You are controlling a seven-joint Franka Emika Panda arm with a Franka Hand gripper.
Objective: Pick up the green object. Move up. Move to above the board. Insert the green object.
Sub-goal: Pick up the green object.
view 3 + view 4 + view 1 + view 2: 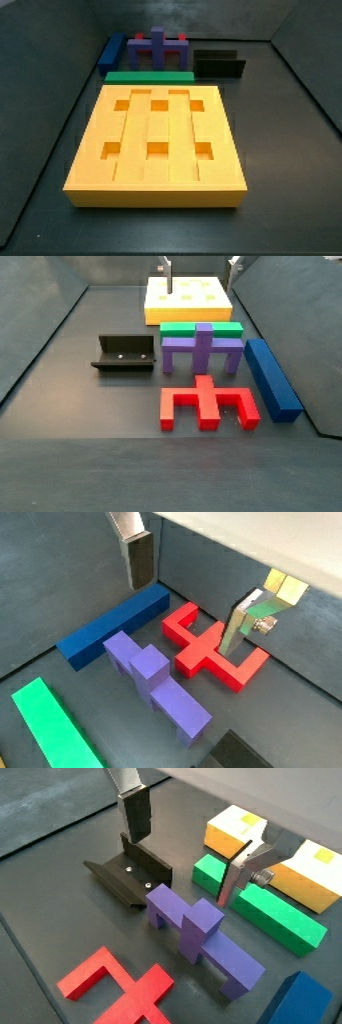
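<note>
My claw hangs above the purple piece, plates spread wide and nothing between them. The green bar lies on the worktop flat against the board's edge. The purple piece sits just beside the bar, the red piece beyond that, the blue bar alongside both, and the fixture on the opposite side.

The gripper hangs open above the loose pieces, with clear air beneath it over the purple piece. The green object is boxed in, lying against the board on one long side and just beside the purple piece on the other. Toward the near edge, the red piece, the blue bar and the fixture crowd the floor, leaving narrow lanes.
</note>
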